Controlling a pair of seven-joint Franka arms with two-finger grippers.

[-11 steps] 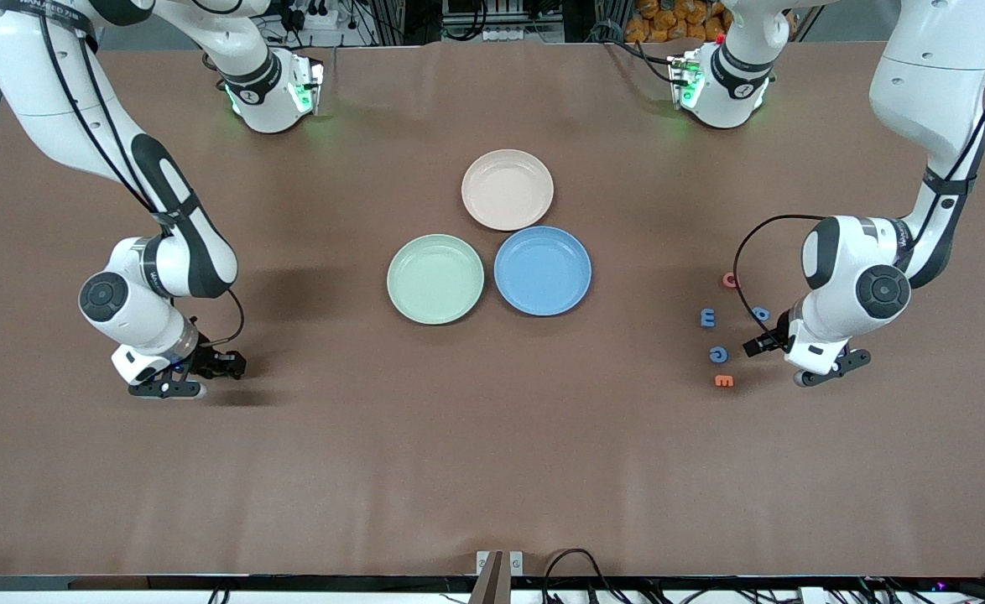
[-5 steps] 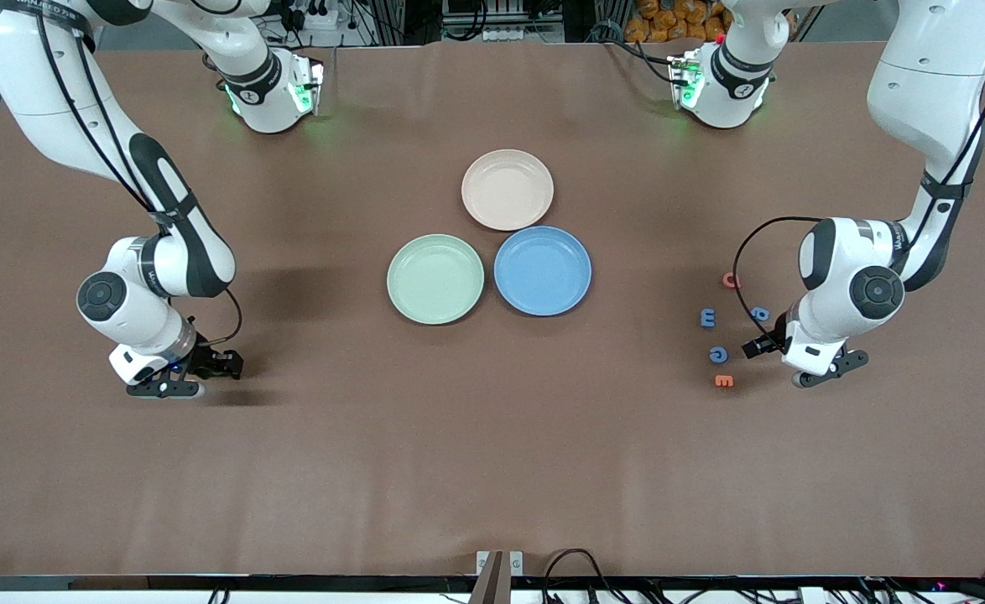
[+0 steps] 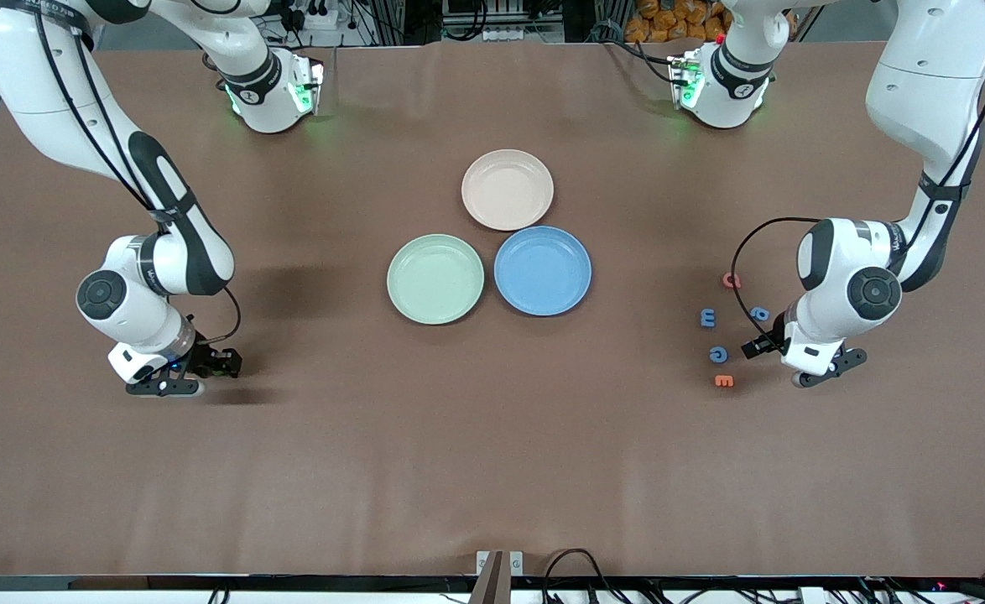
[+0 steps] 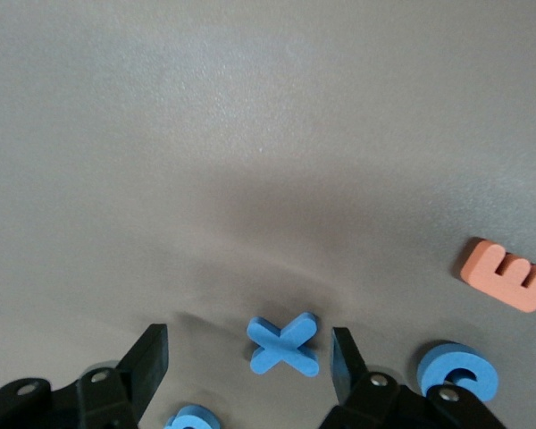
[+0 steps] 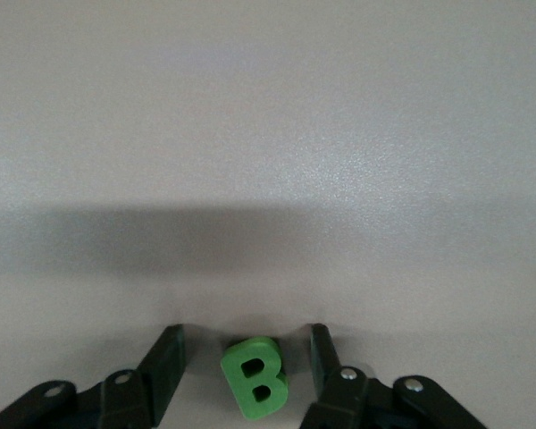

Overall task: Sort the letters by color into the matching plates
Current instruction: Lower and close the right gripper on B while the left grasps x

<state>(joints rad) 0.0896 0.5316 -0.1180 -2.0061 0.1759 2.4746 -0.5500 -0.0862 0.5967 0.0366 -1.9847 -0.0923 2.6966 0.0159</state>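
The left gripper is down low at the left arm's end of the table, its fingers spread apart with a blue X lying flat between them, touched by neither. The right gripper is down at the right arm's end of the table, likewise released, its fingers straddling a green B on the cloth with a small gap on each side.

Beside the left gripper, nearest the front camera, lies an orange E. Farther from the camera comes a blue G, then a blue M and another blue letter partly hidden by the arm's cable, then a red letter.

In the middle of the table the mint green plate and the blue plate sit side by side, almost touching, both bare. Farthest back, the beige-pink plate sits against the blue plate's rim.
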